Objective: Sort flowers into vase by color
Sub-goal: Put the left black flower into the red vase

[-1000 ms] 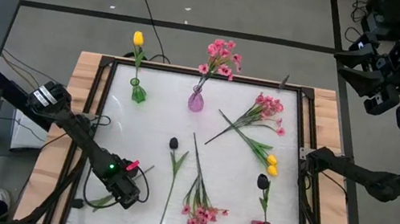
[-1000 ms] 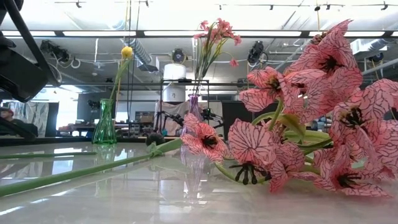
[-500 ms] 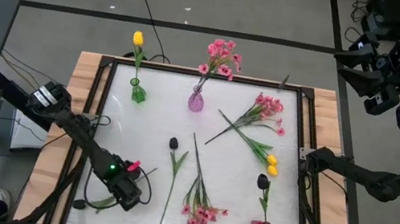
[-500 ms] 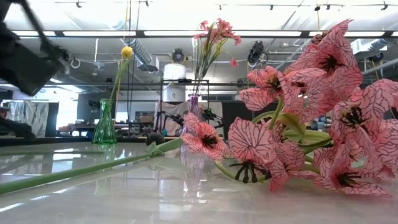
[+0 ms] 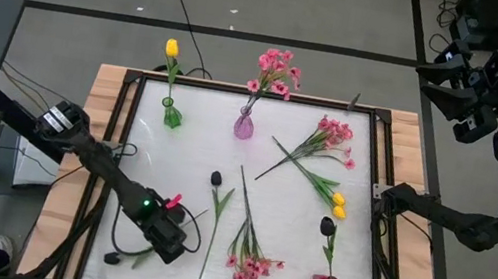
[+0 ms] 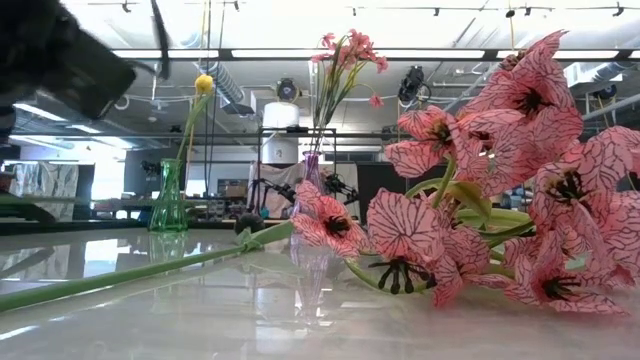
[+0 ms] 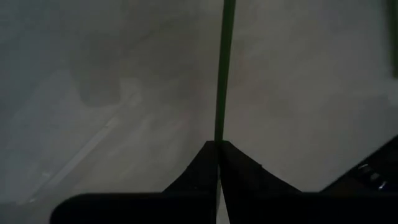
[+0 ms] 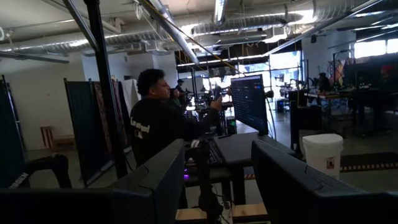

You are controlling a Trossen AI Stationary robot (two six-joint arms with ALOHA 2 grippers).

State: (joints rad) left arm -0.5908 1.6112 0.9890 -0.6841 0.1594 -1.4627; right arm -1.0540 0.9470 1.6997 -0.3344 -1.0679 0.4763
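Flowers lie scattered on the white table (image 5: 175,158); from above, the left gripper (image 5: 172,245) sits near the front left, clenched on a green stem (image 5: 144,255), while the right gripper (image 5: 460,89) hangs off past the far right corner. The left wrist view shows the stem pinched between shut fingers (image 7: 202,168). The right wrist view shows parted, empty fingers (image 8: 158,180) facing a person (image 8: 158,121)
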